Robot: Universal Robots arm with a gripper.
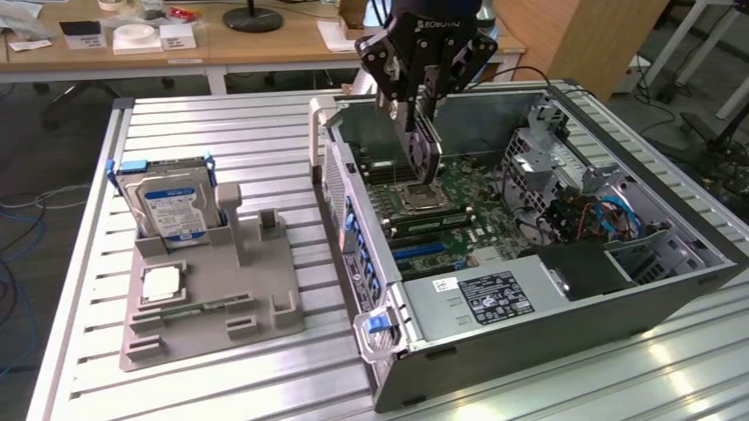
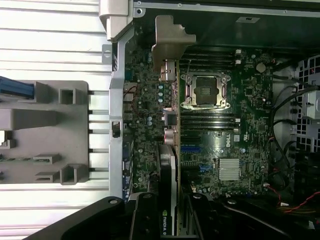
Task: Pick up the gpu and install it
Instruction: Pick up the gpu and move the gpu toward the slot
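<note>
I am reaching straight down into the open case (image 1: 527, 324), wrist vertical over the motherboard (image 1: 474, 200). My gripper (image 1: 412, 110) is clenching the gpu (image 1: 423, 153) by its upper edge, so the card is hanging on edge just above the board, beside the CPU socket (image 2: 206, 90). The card's silver bracket (image 2: 170, 40) is pointing away from my fingers.

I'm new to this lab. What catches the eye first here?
The gripper, shut on the gpu, holds it on edge over the motherboard inside the open computer case at the exterior view's right. At that view's left, a blue-labelled hard drive stands in a grey holder.
</note>
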